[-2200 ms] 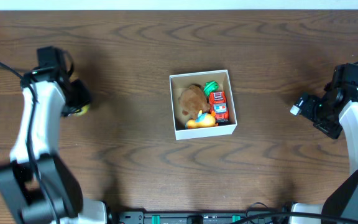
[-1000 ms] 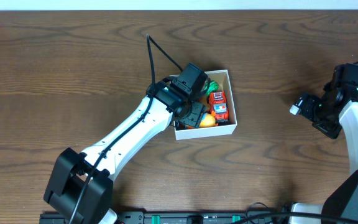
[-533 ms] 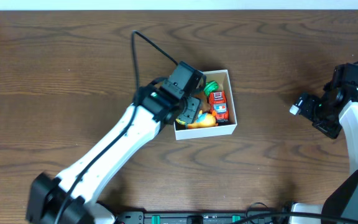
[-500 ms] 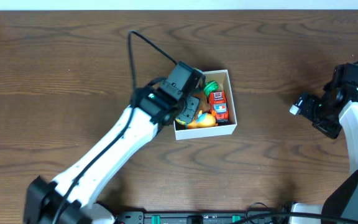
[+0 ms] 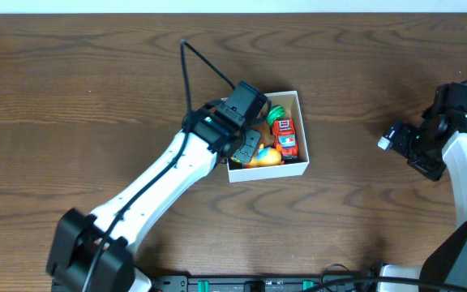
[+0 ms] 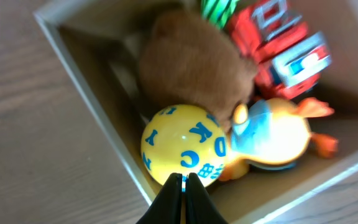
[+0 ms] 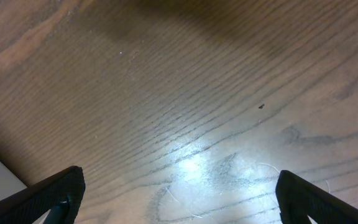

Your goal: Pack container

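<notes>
Left gripper [image 6: 183, 185] of mine hangs pinched together and empty above the container [image 6: 95, 93]. Its tips are just over a yellow lettered ball [image 6: 184, 144] that lies inside against one wall, touching a brown plush [image 6: 194, 68] and an orange duck toy [image 6: 278, 140]. A red truck [image 6: 278, 46] sits beyond them. The container rests in the middle of the table [image 5: 96, 97]. My right gripper [image 7: 179, 196] is spread wide over the table, well apart from it.
</notes>
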You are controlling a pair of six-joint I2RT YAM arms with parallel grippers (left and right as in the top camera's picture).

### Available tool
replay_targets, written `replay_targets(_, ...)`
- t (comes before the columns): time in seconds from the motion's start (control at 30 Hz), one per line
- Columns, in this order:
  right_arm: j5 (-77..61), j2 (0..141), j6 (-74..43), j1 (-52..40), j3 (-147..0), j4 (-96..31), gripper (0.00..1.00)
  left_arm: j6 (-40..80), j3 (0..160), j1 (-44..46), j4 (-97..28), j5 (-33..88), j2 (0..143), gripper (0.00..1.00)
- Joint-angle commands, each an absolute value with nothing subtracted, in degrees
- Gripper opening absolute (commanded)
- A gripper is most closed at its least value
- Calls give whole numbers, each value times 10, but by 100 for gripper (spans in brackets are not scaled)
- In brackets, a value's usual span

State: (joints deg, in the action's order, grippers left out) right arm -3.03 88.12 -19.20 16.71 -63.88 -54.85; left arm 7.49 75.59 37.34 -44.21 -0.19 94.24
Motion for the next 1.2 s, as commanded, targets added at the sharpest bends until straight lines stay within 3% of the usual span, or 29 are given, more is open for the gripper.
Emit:
replay_targets(0.0, -31, 883, -186, 168, -636, -548, 99, 78, 759, 373, -447, 18, 984, 6)
replay_targets(0.33, -31, 883, -186, 168, -636, -550, 99, 79, 755, 373, -451, 47, 1089, 6)
replay_targets(0.7, -31, 883, -186, 168, -636, -550, 99, 70, 788, 373, -464, -12, 962, 8)
replay_targets(0.73, -31, 883, -186, 168, -636, -550, 99, 70, 792, 373, -467, -24, 940, 17)
replay_targets(0.77, -31, 883, -185, 168, -636, -550, 99, 71, 794, 373, -470, -34, 920, 36)
replay_targets(0.93, -32, 866, -173, 142, -641, -536, 99, 71, 794, 355, -480, -61, 816, 80)
replay_targets(1.0, -15, 846, -166, 116, -651, -531, 99, 71, 794, 333, -483, -61, 787, 88)
replay_targets(1.17, 57, 805, -164, 38, -691, -518, 99, 78, 794, 231, -489, -60, 754, 96)
